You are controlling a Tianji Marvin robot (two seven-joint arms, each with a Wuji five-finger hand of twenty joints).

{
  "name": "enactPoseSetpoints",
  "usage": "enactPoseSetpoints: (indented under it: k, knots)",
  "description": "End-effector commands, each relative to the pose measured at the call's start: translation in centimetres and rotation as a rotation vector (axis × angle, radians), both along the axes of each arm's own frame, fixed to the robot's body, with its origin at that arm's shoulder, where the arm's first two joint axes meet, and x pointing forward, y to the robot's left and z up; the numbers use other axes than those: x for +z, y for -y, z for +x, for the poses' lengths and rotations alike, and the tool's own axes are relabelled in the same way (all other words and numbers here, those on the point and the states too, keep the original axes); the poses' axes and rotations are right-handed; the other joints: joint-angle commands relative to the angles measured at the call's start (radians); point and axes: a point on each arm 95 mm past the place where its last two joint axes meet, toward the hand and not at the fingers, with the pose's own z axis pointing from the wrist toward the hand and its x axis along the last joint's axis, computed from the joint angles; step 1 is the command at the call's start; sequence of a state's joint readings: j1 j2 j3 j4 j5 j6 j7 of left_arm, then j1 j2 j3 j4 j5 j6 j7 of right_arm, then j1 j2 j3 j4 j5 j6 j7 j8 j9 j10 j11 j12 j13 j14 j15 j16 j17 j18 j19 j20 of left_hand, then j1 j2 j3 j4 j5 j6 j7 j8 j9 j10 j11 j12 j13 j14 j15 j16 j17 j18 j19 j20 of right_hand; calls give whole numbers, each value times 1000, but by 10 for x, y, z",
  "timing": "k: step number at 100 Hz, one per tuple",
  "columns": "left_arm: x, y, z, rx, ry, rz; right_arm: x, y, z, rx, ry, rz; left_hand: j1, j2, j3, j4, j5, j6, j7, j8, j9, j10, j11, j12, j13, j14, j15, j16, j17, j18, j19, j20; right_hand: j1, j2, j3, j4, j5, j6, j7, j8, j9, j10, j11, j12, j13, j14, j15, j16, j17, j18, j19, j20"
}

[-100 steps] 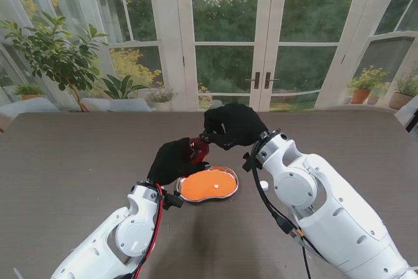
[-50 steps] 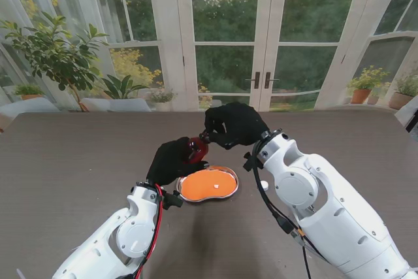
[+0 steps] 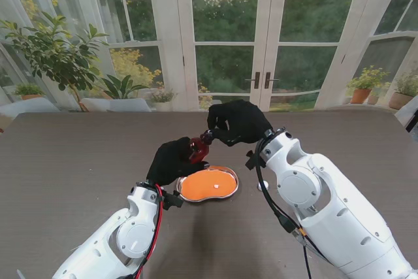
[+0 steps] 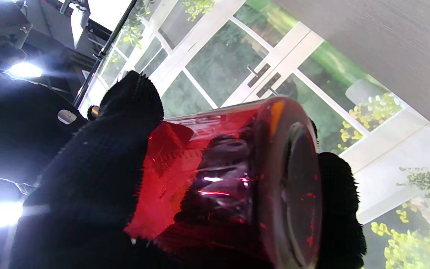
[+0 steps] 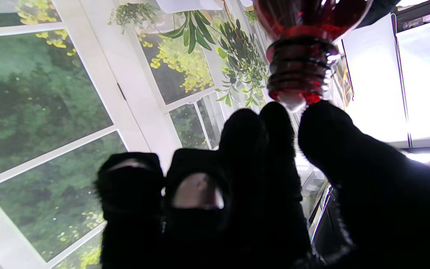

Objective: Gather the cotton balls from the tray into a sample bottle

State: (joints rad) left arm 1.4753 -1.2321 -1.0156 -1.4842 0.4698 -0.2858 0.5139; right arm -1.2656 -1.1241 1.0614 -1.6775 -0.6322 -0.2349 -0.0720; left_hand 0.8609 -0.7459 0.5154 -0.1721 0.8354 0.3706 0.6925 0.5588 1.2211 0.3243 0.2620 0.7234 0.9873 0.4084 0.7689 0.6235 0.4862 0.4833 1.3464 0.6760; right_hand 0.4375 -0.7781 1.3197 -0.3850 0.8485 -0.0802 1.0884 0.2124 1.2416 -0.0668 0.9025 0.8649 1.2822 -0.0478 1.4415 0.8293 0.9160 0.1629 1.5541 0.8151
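The left hand point(image 3: 173, 160) is wrapped around a red translucent sample bottle point(image 3: 198, 149) and holds it off the table, just beyond the far left end of the tray point(image 3: 226, 189). The bottle's long axis is tilted, its threaded neck pointing up and to the right, toward the right hand point(image 3: 236, 122), which hangs farther from me and slightly right of the bottle. In the right wrist view the bottle point(image 5: 304, 48) shows its ribbed neck and open mouth aimed straight at the right hand's fingertips point(image 5: 274, 116), which are pinched together right at the mouth, touching or nearly so. Something pale shows at the lip between the fingertips and the glass, but I cannot tell whether it is a cotton ball or only a highlight, so whether this hand grips anything is not decided by these views. The coming move turns on that alignment: the pinch sits on the line of the neck, so whatever it holds should go in along that axis, and by my judgement a small sideways miss would drop it outside the narrow opening. In the left wrist view the bottle point(image 4: 237, 179) fills the frame, its round base toward the camera, with the black gloved fingers point(image 4: 99, 175) clamped round its clear red wall. The tray is a shallow kidney-shaped metal dish lined in orange, with one small white cotton ball point(image 3: 216, 187) lying near its middle, well apart from both hands.
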Motion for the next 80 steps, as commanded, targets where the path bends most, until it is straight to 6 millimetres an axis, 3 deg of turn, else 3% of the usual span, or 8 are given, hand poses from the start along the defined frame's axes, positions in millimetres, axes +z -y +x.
enactPoseSetpoints:
  k: [1, 44, 80]
  knots:
    - [3, 5, -1, -15, 1, -6, -1, -2, -2, 7, -11, -5, 192, 178, 340, 24, 176, -322, 174, 20, 63, -159, 1, -6, 33, -36, 0, -5, -1, -57, -22, -18, -25, 25, 39, 35, -31, 12, -19, -32, -5, 13, -4, -5, 36, -14, 21, 1, -2, 7, 54, 18]
    - [5, 3, -1, -5, 7, -13, -1, -3, -2, 9, -14, -4, 194, 181, 332, 23, 173, -316, 173, 18, 62, -151, 2, -5, 35, -31, 3, -3, -1, -54, -17, -22, -22, 37, 30, 35, -23, 13, -21, -29, -1, 18, -7, -10, 36, -6, 15, -2, -6, 9, 54, 19]
    - [10, -5, -2, 1, -5, 9, 5, 3, 7, -88, 8, 14, 198, 186, 323, 24, 171, -313, 171, 19, 60, -149, 4, -4, 30, -28, 3, -2, -6, -55, -17, -23, -102, 109, -22, 65, -39, 28, -108, -2, -33, 36, -55, -63, 36, 15, -42, -26, -21, 17, 40, 17]
